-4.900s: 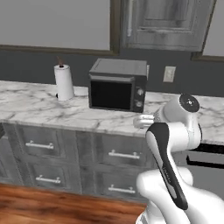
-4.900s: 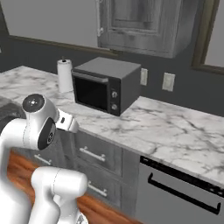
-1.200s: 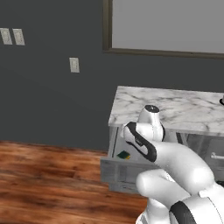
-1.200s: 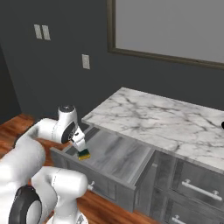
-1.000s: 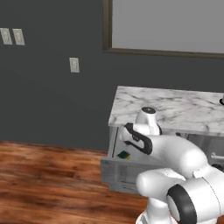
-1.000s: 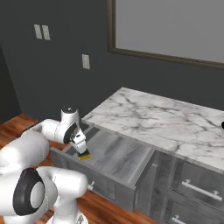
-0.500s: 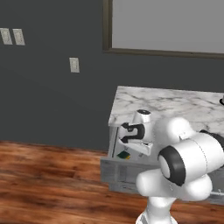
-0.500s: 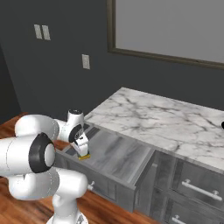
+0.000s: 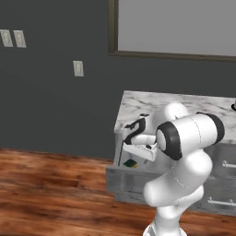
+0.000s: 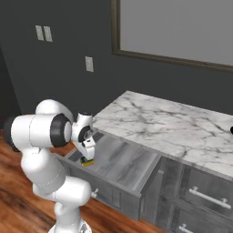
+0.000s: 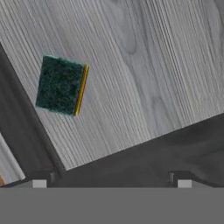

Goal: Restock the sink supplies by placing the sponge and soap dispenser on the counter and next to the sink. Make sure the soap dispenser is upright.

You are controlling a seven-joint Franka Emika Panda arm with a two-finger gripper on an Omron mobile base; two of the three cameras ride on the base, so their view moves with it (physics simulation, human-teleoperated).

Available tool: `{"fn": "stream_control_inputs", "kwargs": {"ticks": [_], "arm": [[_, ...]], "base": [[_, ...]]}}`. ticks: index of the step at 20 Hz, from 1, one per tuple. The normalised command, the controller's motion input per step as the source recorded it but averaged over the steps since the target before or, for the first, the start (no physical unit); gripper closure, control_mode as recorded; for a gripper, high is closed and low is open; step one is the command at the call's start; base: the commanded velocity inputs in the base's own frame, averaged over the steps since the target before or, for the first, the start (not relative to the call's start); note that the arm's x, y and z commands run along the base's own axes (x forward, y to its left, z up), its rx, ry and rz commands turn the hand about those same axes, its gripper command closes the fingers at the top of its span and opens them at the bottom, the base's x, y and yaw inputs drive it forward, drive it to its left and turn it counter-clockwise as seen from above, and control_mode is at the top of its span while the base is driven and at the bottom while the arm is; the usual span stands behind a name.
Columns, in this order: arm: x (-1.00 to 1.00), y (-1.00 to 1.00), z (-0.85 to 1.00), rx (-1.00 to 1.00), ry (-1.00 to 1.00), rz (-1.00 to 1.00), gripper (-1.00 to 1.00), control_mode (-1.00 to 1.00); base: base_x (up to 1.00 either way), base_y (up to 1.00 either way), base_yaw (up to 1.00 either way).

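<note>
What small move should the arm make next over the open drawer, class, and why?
Probably shift the hand sideways until it centres over the sponge, then lower. The sponge lies flat on the drawer floor, off to one side of the open fingers in the hand view, untouched.

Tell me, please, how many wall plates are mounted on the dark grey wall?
3. A pair of white wall plates sits side by side high on the left, and a single white wall plate is mounted lower, nearer the white marble counter. Others may lie outside the frame.
</note>
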Motion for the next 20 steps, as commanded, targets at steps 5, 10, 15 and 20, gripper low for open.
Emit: {"fn": "stream_control_inputs", "kwargs": {"ticks": [5,10,15,20], "arm": [[0.02,0.0,-0.36,0.0,0.0,-0.04,-1.0,-1.0],[0.0,0.0,-0.35,0.0,-0.09,-0.03,-1.0,-1.0],[0.02,0.0,-0.14,0.0,-0.09,-0.02,-1.0,-1.0],[0.04,0.01,-0.21,0.0,-0.05,-0.01,-1.0,-1.0]], "base": [[0.0,0.0,0.0],[0.0,0.0,0.0],[0.0,0.0,0.0],[0.0,0.0,0.0]]}}
